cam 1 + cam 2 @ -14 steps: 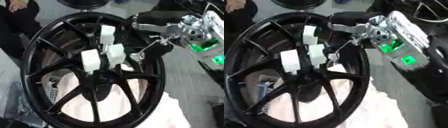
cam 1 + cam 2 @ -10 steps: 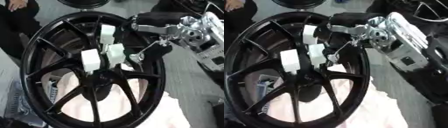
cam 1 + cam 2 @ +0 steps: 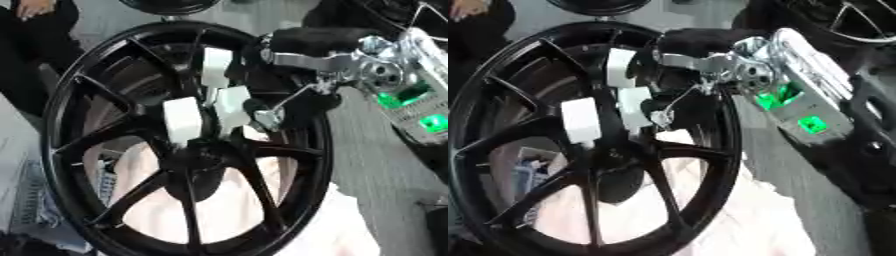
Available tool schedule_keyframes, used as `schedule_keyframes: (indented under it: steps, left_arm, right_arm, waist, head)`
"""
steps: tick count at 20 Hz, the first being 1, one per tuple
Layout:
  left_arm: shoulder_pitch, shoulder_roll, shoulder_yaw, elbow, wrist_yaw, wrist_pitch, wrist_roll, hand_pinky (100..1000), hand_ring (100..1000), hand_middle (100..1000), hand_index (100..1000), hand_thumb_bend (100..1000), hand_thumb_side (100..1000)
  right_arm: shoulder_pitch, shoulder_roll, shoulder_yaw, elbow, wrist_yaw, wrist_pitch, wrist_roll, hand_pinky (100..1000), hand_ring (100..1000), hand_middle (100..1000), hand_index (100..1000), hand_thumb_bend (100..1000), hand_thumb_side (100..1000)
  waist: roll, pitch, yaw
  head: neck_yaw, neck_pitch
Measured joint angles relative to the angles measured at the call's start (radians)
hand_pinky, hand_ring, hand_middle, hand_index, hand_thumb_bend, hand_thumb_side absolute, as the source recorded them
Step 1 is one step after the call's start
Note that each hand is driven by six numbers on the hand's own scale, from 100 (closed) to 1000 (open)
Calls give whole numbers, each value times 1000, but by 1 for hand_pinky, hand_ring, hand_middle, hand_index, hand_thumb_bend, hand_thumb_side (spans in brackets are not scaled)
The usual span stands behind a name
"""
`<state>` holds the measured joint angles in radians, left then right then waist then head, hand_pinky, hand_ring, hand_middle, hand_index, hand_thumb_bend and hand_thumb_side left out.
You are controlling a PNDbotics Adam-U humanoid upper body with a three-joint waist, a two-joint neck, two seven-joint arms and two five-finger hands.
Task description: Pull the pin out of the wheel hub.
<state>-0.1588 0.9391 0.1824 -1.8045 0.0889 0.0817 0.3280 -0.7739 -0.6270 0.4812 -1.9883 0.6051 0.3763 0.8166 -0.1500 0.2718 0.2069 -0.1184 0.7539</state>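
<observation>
Black wheel [image 3: 79, 150] fills frame, lying over pale cloth [image 3: 324, 225]. Hub [image 3: 197, 155] sits mid-frame, just left of centre. Can't make out pin itself, guessing it's under white blocks [image 3: 184, 119] at hub. My right hand [image 3: 262, 107] comes in from upper right, black-tipped fingers [image 3: 229, 102] down at hub; can't tell if they pinch anything. Left hand nowhere in view. Worry: pulling at an angle jams pin, or fingertips slip off, or wheel slides on cloth.
</observation>
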Motion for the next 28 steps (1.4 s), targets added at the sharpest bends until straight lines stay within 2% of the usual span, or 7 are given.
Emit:
schedule_keyframes:
  steps: [15,21,26,28]
  left_arm:
    - [0,-8,1,0,8,0,1,746,452,534,755,201,227]
    - [0,-8,2,0,9,0,3,747,451,534,755,199,229]
    - [0,-8,6,1,10,0,5,748,451,533,755,198,231]
    - [0,-8,6,1,12,0,5,748,451,532,755,198,232]
  right_arm:
    - [10,9,7,0,-6,12,10,855,851,774,871,100,449]
    - [10,15,11,-2,-10,14,8,850,849,772,872,100,458]
    - [13,16,6,-6,-20,22,0,842,840,765,871,100,369]
    - [10,16,3,-6,-29,26,-6,840,840,765,874,100,361]
  waist:
    - [-5,11,3]
    - [-5,16,3]
    - [-5,18,1]
    - [-5,18,0]
  head:
    - [0,-8]
    - [0,-10]
    - [0,-11]
    - [0,-11]
